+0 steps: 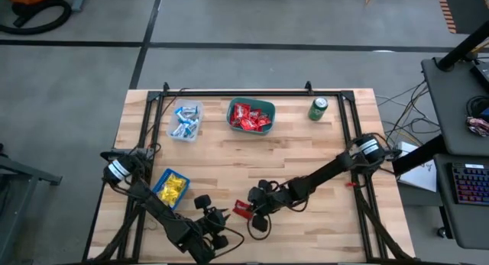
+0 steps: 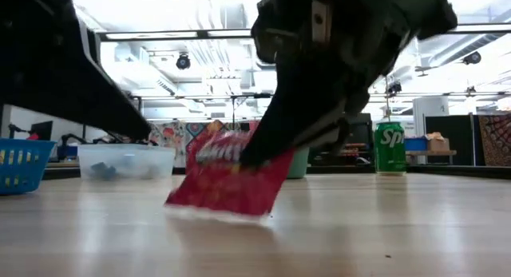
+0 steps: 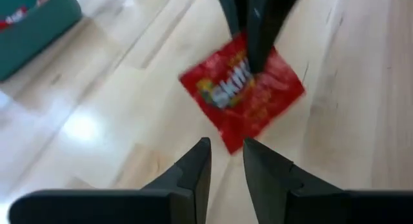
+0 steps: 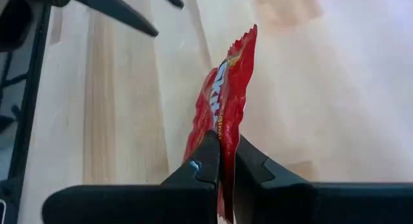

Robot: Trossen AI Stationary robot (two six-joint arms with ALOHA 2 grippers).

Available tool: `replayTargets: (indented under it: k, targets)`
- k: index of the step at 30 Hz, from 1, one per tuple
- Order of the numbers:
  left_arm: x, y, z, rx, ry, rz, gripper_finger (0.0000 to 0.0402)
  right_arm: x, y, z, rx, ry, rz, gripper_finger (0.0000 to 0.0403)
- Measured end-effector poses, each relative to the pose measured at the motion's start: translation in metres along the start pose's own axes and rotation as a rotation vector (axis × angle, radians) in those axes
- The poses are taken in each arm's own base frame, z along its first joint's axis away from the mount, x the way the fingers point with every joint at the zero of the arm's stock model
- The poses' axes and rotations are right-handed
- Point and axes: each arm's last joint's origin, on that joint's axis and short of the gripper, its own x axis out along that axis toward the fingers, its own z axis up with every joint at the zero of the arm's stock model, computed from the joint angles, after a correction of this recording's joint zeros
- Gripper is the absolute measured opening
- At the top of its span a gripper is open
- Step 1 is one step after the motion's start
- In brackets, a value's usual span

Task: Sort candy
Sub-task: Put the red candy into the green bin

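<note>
**Near the bottom middle of the table, my right gripper pinches a red packet**

From the high view I see my right gripper [image 1: 250, 209] low in the middle of the frame, with its fingers closed on a red packet [image 1: 243, 211]. My left gripper [image 1: 221, 221] sits just beside it, a bit lower and to the left, with its fingers a little apart and nothing in them. Up near the top of the table a green bin [image 1: 251, 116] holds more red packets. To its left a clear tub [image 1: 186, 121] holds blue-and-white wrappers. At the left of the frame, beside my left arm, a blue basket [image 1: 171, 185] holds yellow packets. A green drink can [image 1: 318, 108] stands to the right of the green bin.

Down in the low view, the red packet [image 2: 231, 180] hangs tilted in the middle, its lower edge touching or nearly touching the table; I cannot tell which. The dark gripper above holds its top. The drink can [image 2: 390, 148] stands far back on the right.

My left wrist view shows my own two fingers [image 3: 193, 169] apart, pointing at the red packet [image 3: 242, 98]. The other gripper's closed fingers bite it.

My right wrist view shows both fingers [image 4: 205, 161] squeezed tight on the crinkly red packet [image 4: 226, 95], which stands on edge.
</note>
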Motion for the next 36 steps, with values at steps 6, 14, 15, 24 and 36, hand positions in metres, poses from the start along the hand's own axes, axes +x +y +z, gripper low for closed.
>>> replayTargets:
  k: [6, 14, 15, 24, 36]
  targets:
    - [-0.009, 0.007, 0.012, 0.059, -0.045, 0.015, 0.0075, -0.030, -0.004, 0.015, -0.039, 0.010, -0.087, 0.0011]
    - [-0.028, 0.021, 0.033, 0.112, -0.096, 0.019, 0.0075, -0.068, -0.021, 0.042, -0.055, -0.002, -0.163, 0.0011]
    - [-0.030, 0.022, 0.036, 0.117, -0.108, 0.021, 0.0075, -0.073, -0.024, 0.046, -0.057, -0.007, -0.170, 0.0011]
    - [-0.052, 0.044, 0.058, 0.207, -0.187, 0.073, 0.0075, -0.119, -0.069, 0.089, -0.035, -0.105, -0.249, 0.0011]
    - [-0.071, 0.089, 0.070, 0.292, -0.172, 0.197, 0.0075, -0.143, -0.189, 0.132, 0.061, -0.200, -0.507, 0.0011]
